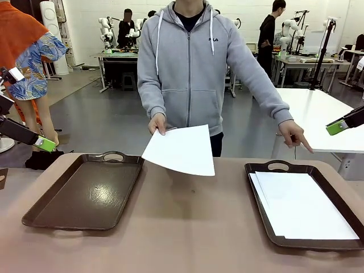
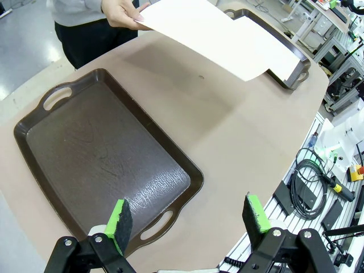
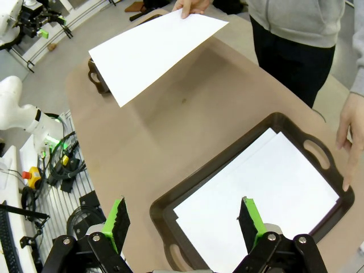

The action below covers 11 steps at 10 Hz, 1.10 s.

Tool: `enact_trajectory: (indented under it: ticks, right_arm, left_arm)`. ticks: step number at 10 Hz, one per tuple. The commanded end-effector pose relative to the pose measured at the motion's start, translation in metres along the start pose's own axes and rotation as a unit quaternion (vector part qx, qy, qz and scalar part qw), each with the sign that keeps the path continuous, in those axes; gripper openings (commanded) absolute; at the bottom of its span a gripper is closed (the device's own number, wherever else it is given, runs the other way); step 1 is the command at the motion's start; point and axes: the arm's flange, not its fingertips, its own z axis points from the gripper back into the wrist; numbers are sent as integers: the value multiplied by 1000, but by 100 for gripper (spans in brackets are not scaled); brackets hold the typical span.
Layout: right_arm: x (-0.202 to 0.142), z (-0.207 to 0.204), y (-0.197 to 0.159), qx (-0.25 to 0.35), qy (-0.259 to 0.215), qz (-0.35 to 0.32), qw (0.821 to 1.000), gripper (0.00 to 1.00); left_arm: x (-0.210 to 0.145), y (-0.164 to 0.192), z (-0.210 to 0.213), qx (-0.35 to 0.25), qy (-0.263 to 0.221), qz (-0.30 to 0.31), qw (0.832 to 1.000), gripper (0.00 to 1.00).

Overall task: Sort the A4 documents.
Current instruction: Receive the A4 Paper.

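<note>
A person in a grey hoodie holds one white A4 document (image 1: 181, 149) by a corner above the middle of the table; it also shows as the held sheet (image 2: 219, 35) and the held sheet (image 3: 151, 50). More A4 documents (image 1: 304, 205) lie stacked in the right dark brown tray (image 1: 278, 166), seen again as the stack (image 3: 267, 199). The left tray (image 1: 85, 193) holds nothing. My left gripper (image 2: 190, 219) hovers open above the left tray's near end. My right gripper (image 3: 182, 222) is open above the right tray. In the front view a green pad of each shows at the picture's sides.
The person's other hand (image 1: 296, 135) points down toward the right tray's far edge. The tan tabletop (image 1: 187, 222) lies bare between the trays. Cables and equipment sit below the table edge (image 2: 318, 187). A white table (image 1: 324, 114) stands behind on the right.
</note>
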Motion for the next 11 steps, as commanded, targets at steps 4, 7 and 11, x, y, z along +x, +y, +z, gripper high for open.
enact_trajectory:
  ticks: [4, 7, 11]
  right_arm:
    - [0, 0, 1, 0, -1, 1, 1000, 100]
    - [0, 0, 1, 0, -1, 1, 1000, 100]
    - [0, 0, 0, 0, 0, 0, 1000, 100]
  left_arm:
    - [-1, 2, 0, -8, -5, -5, 1000, 100]
    - [-1, 2, 0, -8, -5, -5, 1000, 100]
    - [-1, 2, 0, -8, -5, -5, 1000, 100]
